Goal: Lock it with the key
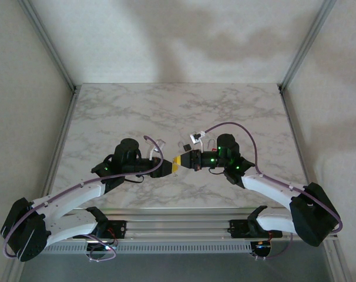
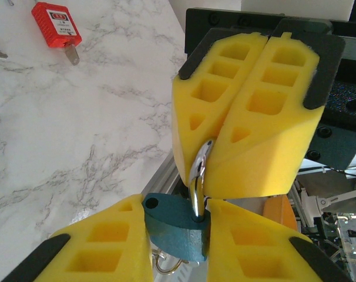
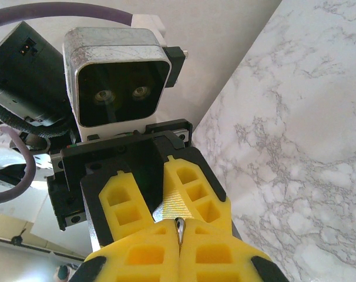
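Your left gripper (image 2: 178, 238) is clamped on the blue padlock (image 2: 169, 226), just six o'clock of the desk's (image 2: 78, 147) centre. The right gripper (image 3: 178, 232) pinches its shackle (image 2: 198, 167). Hold the body steady and drive the shackle straight in. The red padlock (image 2: 56, 24) lies at eleven o'clock in the left wrist view.

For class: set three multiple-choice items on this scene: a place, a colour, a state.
1. The red padlock lies: A on the marble table; B in a gripper; C on the floor.
2. The metal padlock body is: A red; B teal; C white.
3. The right gripper is: A open; B shut on the silver shackle; C resting on the table.
Answers: 1A, it lies flat on marble; 2B, teal shows in the left gripper; 3B, its yellow pads pinch the shackle.
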Controlling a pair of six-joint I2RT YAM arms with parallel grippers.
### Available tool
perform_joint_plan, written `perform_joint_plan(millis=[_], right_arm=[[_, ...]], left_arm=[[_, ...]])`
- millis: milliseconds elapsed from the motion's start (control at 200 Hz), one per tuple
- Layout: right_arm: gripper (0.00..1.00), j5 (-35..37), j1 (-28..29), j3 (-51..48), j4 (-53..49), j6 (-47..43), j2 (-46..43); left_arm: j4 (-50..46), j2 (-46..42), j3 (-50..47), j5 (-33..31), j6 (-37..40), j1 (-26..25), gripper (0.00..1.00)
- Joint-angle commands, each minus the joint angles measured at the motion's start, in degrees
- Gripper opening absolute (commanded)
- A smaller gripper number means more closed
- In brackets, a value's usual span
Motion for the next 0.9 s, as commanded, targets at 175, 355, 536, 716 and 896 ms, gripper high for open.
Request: perform_joint_plan(millis=[175,355,536,716,896], right_arm=[[0.0,2.38,0.4,1.4,-0.03,-1.08,-0.26],[0.0,2.89,0.42,1.52,-1.28,-1.95,-1.12],[0.0,2.65,0.41,1.52,-0.53,-1.29,-0.58],[0.0,2.23,0.44,1.34,0.09,-1.0,-0.71],[0.0,2.24,0.42,1.44,-0.37,-1.32,-0.81]], left_arm=[[-1.56,-1.54,2.36,3.12,2.28,-0.91,0.0],[-1.79,-3.62,1.89,3.4,1.84,-0.94,0.06],[0.88,-4.9,0.19,3.96,-0.35,-0.92,0.31],[-2.09,-4.96,0.73,3.87,0.67,-0.94,0.41],[-10.53,-4.52,3.77,-0.19,4.14,-0.92,0.38]])
